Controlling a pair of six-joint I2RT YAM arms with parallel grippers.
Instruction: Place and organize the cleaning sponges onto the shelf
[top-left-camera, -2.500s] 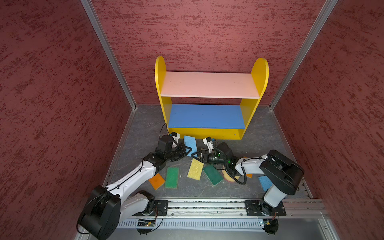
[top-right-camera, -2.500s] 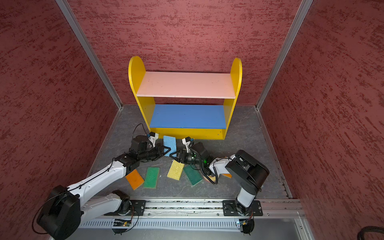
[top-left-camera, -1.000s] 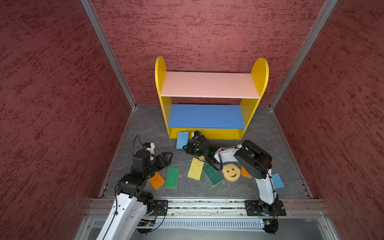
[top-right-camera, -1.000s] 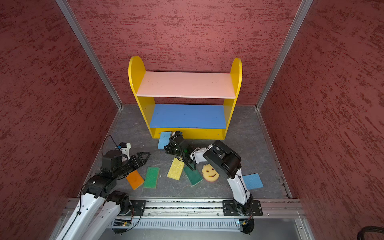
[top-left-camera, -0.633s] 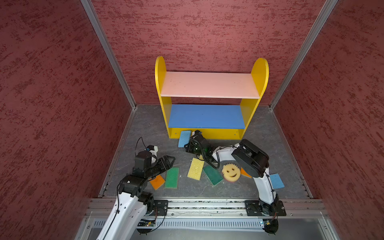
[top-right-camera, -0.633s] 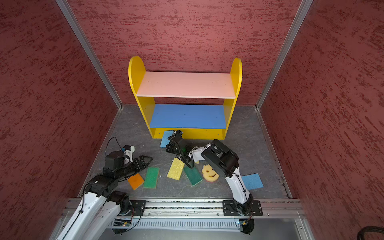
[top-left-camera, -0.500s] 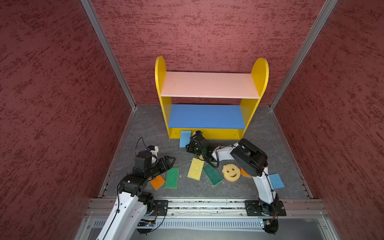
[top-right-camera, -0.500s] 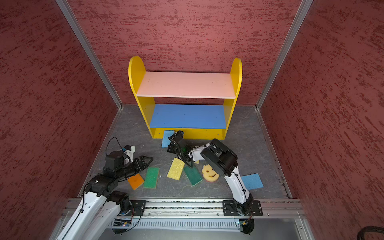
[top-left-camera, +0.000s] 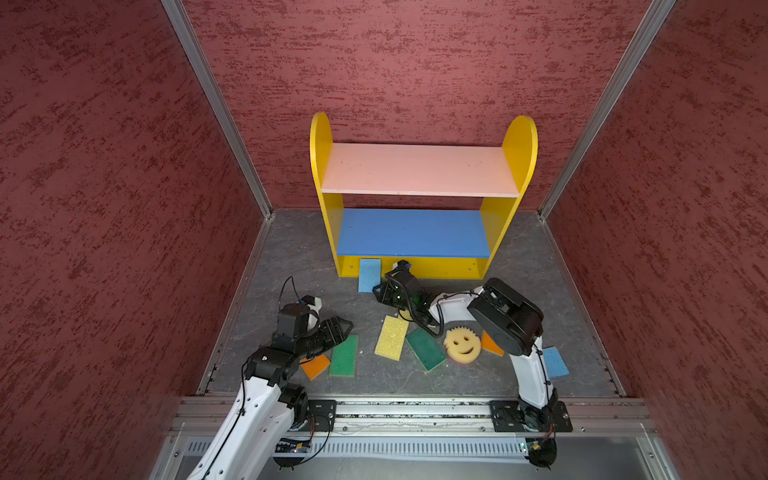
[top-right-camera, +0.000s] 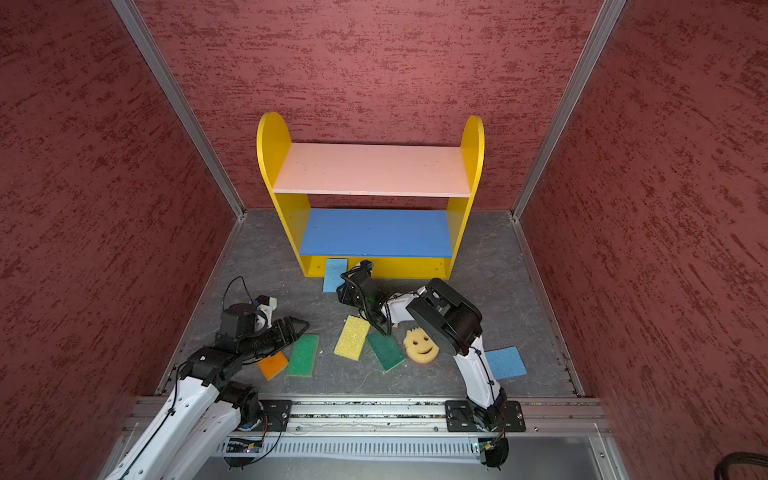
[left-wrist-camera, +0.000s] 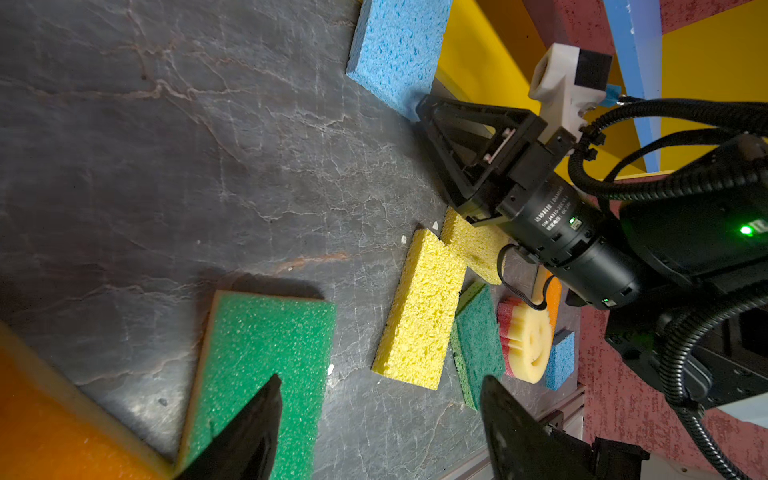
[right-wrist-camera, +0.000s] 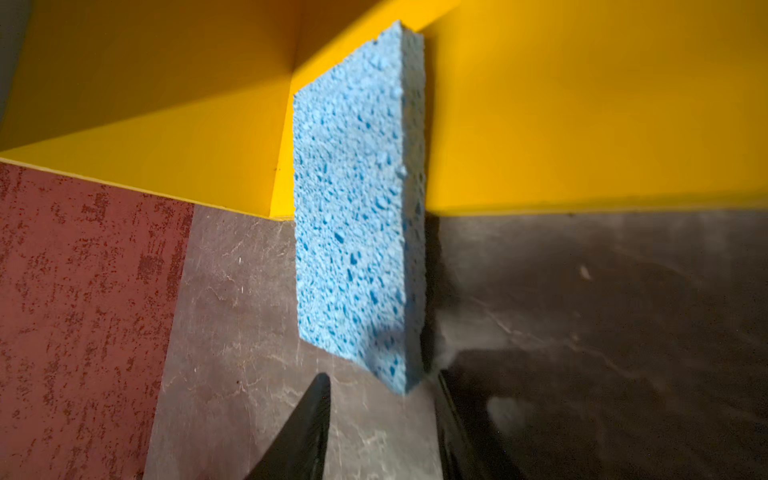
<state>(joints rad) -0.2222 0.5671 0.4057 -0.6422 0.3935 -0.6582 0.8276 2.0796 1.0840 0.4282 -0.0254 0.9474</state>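
Shows a blue sponge (top-left-camera: 369, 274) tilted at the left front corner of the shelf (top-left-camera: 321, 162), far end up on the front edge of the yellow base, near end out toward the grey bench (top-left-camera: 299, 257). Places the right gripper (right-wrist-camera: 380, 386) right at that near end, jaws apart, one sponge corner between the fingertips (right-wrist-camera: 316, 415), nothing clamped. Sets the left gripper (left-wrist-camera: 380, 386) well apart, near the bench's left edge, jaws spread wide and empty, one tip over a green sponge (top-left-camera: 344, 355) lying flat, an orange sponge (top-left-camera: 316, 366) just beside it toward the front edge. Lines up, across the middle of the bench, a yellow sponge (top-left-camera: 391, 337), a darker green sponge (top-left-camera: 425, 348) just beside it, and the round smiley sponge (top-left-camera: 461, 344), pink underside showing, close against the right arm. Tucks a second yellow sponge (left-wrist-camera: 473, 249) and a second orange sponge (top-left-camera: 490, 345) partly under that arm. Puts a second blue sponge (top-left-camera: 555, 362) near the bench's front right corner.
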